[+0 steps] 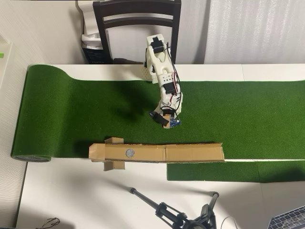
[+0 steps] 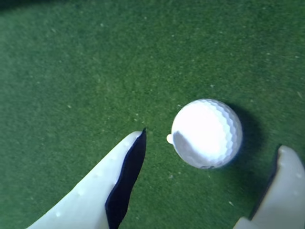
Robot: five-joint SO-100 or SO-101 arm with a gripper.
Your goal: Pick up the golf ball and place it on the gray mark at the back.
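The white dimpled golf ball [image 2: 207, 133] lies on green turf in the wrist view. It sits between my two white fingers [image 2: 114, 191], close to their tips and slightly nearer the left one. My gripper [image 2: 214, 140] is open and neither finger touches the ball. In the overhead view the gripper [image 1: 165, 119] points down at the turf mid-mat and hides the ball. The gray mark [image 1: 129, 152] is a round spot on the left part of the brown cardboard strip [image 1: 190, 152], below and left of the gripper in that view.
The green turf mat [image 1: 71, 109] covers a white table, its left end rolled up. A dark chair [image 1: 138, 24] stands behind the arm's base. A black tripod [image 1: 181, 214] lies at the bottom edge. A tiny white dot [image 2: 169, 138] sits beside the ball.
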